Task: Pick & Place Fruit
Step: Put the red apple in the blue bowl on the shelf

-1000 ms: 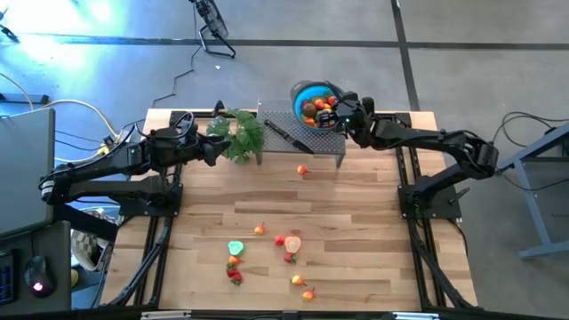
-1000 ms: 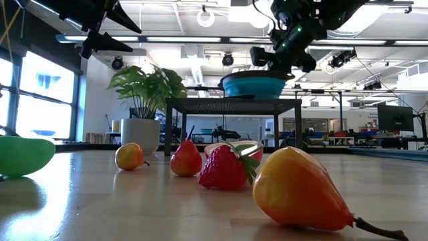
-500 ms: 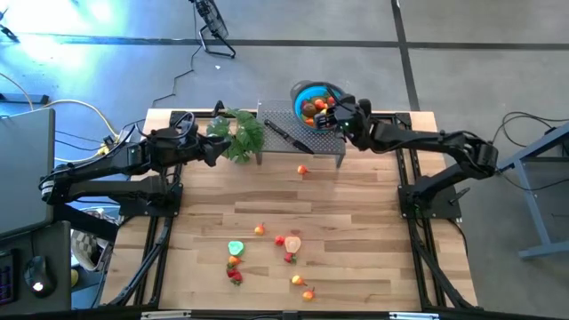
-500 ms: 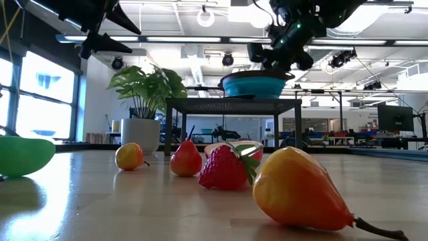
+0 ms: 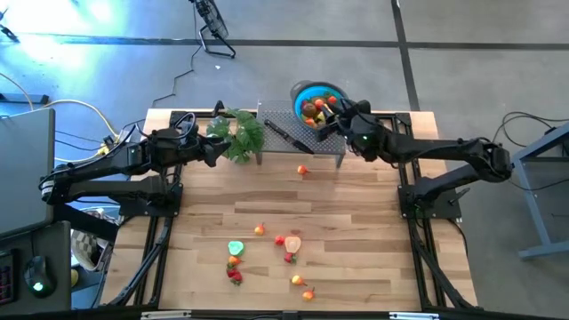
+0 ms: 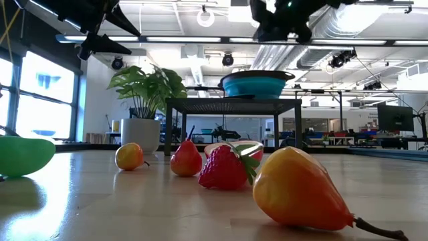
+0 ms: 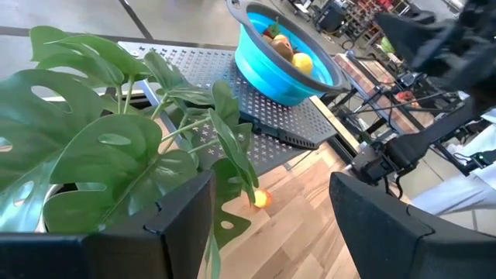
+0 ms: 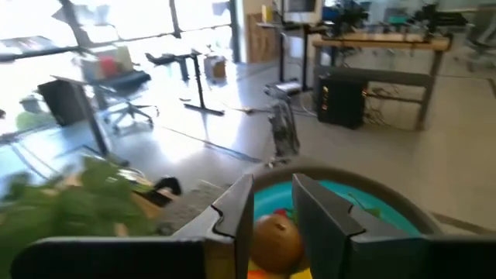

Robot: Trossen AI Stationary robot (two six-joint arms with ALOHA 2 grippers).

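Holding mixed fruit [image 7: 285,51], blue bowl [image 5: 307,92] — right end effector [image 5: 342,114] above, narrowly parted, left end effector [image 7: 267,225] apart

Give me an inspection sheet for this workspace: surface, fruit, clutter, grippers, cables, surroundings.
Surface: wooden table, with a dark perforated stand at its far edge.
Job's things: blue bowl on the stand, holding several fruits; one small fruit in front of the stand; a scatter of fruit near the front edge.
Clutter: plant beside the stand; knife on the stand.
Grippers: left gripper open, by the plant, empty; right gripper above the bowl's near rim, jaws slightly apart, nothing between them.
Cables: white cables left of the table; a dark cable on the floor behind.
Surroundings: concrete floor; desks and chairs beyond.
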